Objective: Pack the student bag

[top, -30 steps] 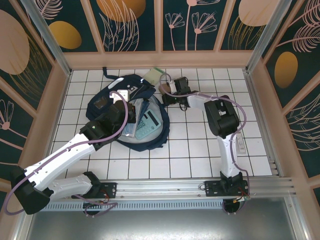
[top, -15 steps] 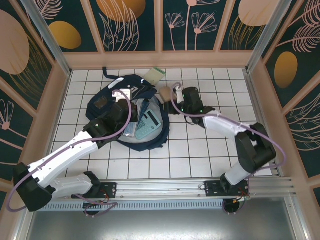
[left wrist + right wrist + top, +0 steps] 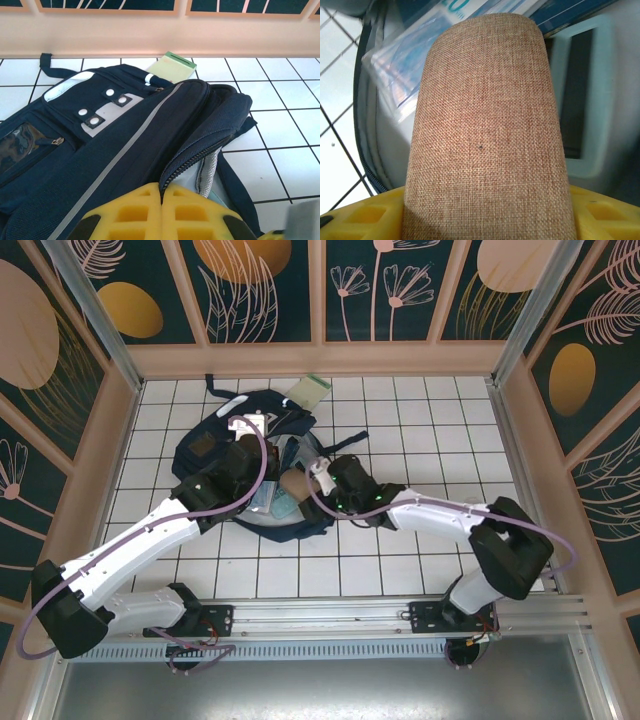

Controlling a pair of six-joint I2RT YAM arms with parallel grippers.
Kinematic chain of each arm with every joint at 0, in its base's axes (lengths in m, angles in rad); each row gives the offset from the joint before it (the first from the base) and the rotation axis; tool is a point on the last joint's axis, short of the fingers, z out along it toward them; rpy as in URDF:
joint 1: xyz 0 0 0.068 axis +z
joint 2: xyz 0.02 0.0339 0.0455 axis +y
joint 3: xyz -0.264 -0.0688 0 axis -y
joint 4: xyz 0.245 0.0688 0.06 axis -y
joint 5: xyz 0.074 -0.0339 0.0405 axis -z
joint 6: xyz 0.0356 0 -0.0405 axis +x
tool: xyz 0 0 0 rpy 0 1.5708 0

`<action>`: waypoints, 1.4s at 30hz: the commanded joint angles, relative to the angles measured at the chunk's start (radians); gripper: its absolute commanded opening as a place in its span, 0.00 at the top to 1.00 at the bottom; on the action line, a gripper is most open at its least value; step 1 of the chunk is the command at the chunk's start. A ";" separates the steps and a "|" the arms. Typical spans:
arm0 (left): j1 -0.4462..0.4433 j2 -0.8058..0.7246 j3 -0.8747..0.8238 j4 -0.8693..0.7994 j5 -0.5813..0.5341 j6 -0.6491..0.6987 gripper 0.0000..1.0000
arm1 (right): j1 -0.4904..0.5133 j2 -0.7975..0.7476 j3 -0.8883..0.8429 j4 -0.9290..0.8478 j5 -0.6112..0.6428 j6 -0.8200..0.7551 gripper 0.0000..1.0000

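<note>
Left edge: the bag (image 3: 205, 450) lay near the wooden left wall (image 3: 112, 455), a column or so of white tiles between them.
Bag position: far-left part of the table (image 3: 420, 420), flat on the tiles, its top close to the far rail.
Bag axis: long axis ran diagonally from far-left to near-right, with the unzipped mouth pointing near-right.
Bag material: navy woven fabric (image 3: 125, 145), a pale diagonal stripe, grey patches with round snaps, and light grey lining inside the zip edge.
Left gripper (image 3: 255, 452): over the bag; its yellow ribbed fingers (image 3: 161, 202) were pressed together where the zip edge met their tips. Whether fabric was pinched could not be told.
Notepad (image 3: 310, 392): flat, pale green, rectangular, tucked against the bag's far edge (image 3: 172, 67).
Pouch (image 3: 292, 483): brown, coarse-woven, cylindrical (image 3: 485, 125), over the open mouth above a plastic sleeve (image 3: 415, 65) and a grey-framed device (image 3: 585, 100).
Right gripper (image 3: 305, 480): clamped on the pouch, a yellow finger at each side (image 3: 490, 210).
Open room: bare tiles stretched from the bag to the right wall.
</note>
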 commanded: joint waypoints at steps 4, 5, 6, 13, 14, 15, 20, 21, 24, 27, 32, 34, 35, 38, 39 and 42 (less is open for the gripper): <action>-0.002 -0.017 0.047 0.073 -0.012 -0.014 1.00 | 0.047 0.076 0.071 -0.059 -0.001 -0.081 0.61; -0.003 -0.017 0.047 0.075 -0.014 -0.014 1.00 | 0.050 0.084 0.074 -0.064 -0.010 -0.086 0.61; -0.003 -0.017 0.048 0.077 -0.015 -0.014 1.00 | 0.051 0.094 0.079 -0.070 -0.011 -0.088 0.61; -0.003 -0.001 0.077 0.071 -0.040 0.010 1.00 | 0.089 0.146 0.117 -0.126 0.005 -0.121 0.62; -0.002 0.003 0.084 0.067 -0.048 0.013 1.00 | 0.090 0.140 0.112 -0.126 0.004 -0.121 0.62; -0.002 0.006 0.093 0.063 -0.051 0.015 1.00 | 0.089 0.135 0.106 -0.129 -0.001 -0.122 0.62; -0.002 0.014 0.105 0.070 -0.044 0.018 1.00 | 0.096 0.096 0.082 -0.163 -0.010 -0.125 0.62; -0.003 0.017 0.106 0.071 -0.042 0.018 1.00 | 0.100 0.090 0.076 -0.166 -0.011 -0.124 0.62; -0.003 0.023 0.109 0.072 -0.034 0.015 1.00 | 0.111 0.086 0.075 -0.175 -0.010 -0.125 0.62; -0.003 0.023 0.110 0.072 -0.020 0.008 1.00 | 0.114 0.111 0.083 -0.166 -0.016 -0.129 0.61; -0.002 0.018 0.110 0.071 -0.007 0.001 1.00 | 0.115 0.167 0.126 -0.104 -0.013 -0.115 0.60; -0.002 0.019 0.107 0.072 0.003 -0.001 1.00 | 0.114 0.191 0.159 -0.071 -0.011 -0.106 0.60; -0.002 0.021 0.107 0.072 0.006 -0.004 1.00 | 0.113 0.206 0.177 -0.065 -0.010 -0.104 0.60; -0.002 0.023 0.105 0.072 0.016 -0.008 1.00 | 0.111 0.274 0.247 -0.075 0.001 -0.109 0.60; -0.002 0.024 0.103 0.074 0.024 -0.011 1.00 | 0.110 0.292 0.264 -0.067 0.005 -0.107 0.60; -0.002 0.023 0.104 0.074 0.038 -0.015 1.00 | 0.105 0.327 0.303 -0.045 -0.002 -0.104 0.59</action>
